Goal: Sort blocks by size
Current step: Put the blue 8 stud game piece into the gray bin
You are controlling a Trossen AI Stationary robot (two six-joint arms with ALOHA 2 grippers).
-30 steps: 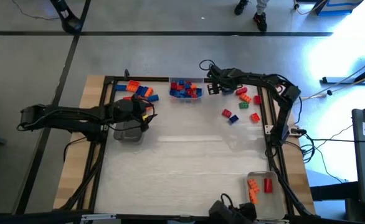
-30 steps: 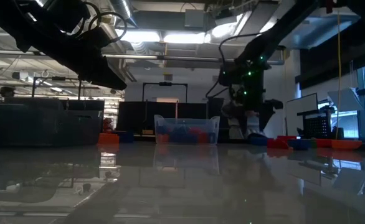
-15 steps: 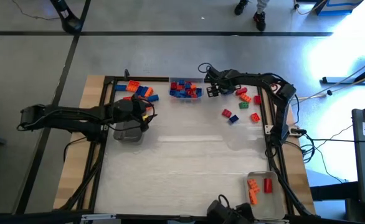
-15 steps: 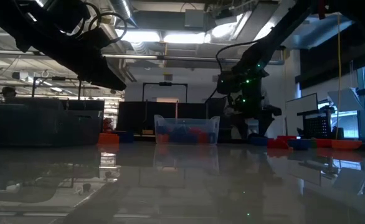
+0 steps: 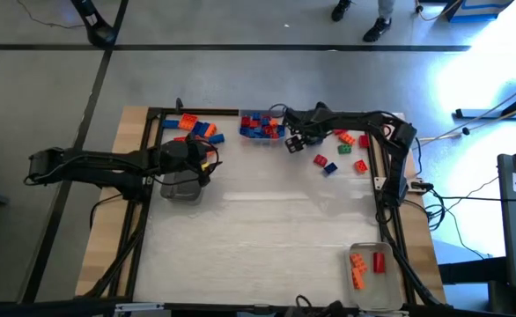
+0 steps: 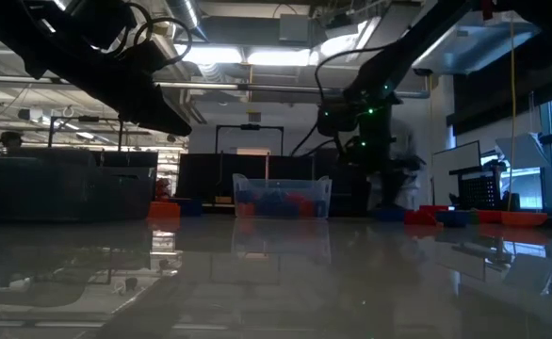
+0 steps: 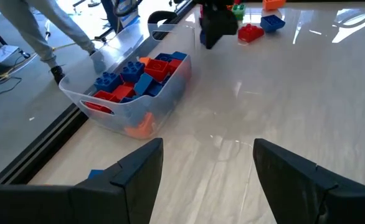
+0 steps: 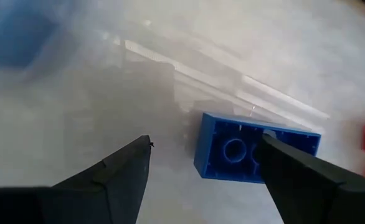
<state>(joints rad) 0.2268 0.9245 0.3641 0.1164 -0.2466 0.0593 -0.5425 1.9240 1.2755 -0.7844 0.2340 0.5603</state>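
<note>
A clear tray [image 5: 262,126] [image 7: 139,87] at the far edge holds several blue and red blocks. My right gripper [image 5: 293,139] [image 8: 204,140] stands open beside its near right corner, pointing steeply down. Under it a blue brick [image 8: 245,149] shows hollow side up, off toward one finger. Loose blocks lie at the far left [image 5: 195,128] and on the right [image 5: 342,134], among them a red one [image 5: 320,160] and a blue one [image 5: 330,167]. My left gripper [image 5: 203,163] [image 7: 207,155] waits open above an empty clear tray [image 5: 180,187]. My right gripper has one finger [image 8: 307,180] in front of the blue brick's one end [image 8: 263,155], and its other finger stands clear of the brick's free end [image 8: 201,155]. Whether the near finger touches the brick I cannot tell.
A third clear tray [image 5: 368,264] at the near right holds orange and red blocks. A dark frame rail [image 5: 377,167] runs along the table's right side. The middle of the tabletop [image 5: 267,220] is bare. A person's feet [image 5: 377,26] show on the floor beyond the far edge.
My right gripper has gone toward the table's left and near edges and slightly down, from right of the far tray to its near right corner, rolling a little as it went. Its fingers keep the same gap.
</note>
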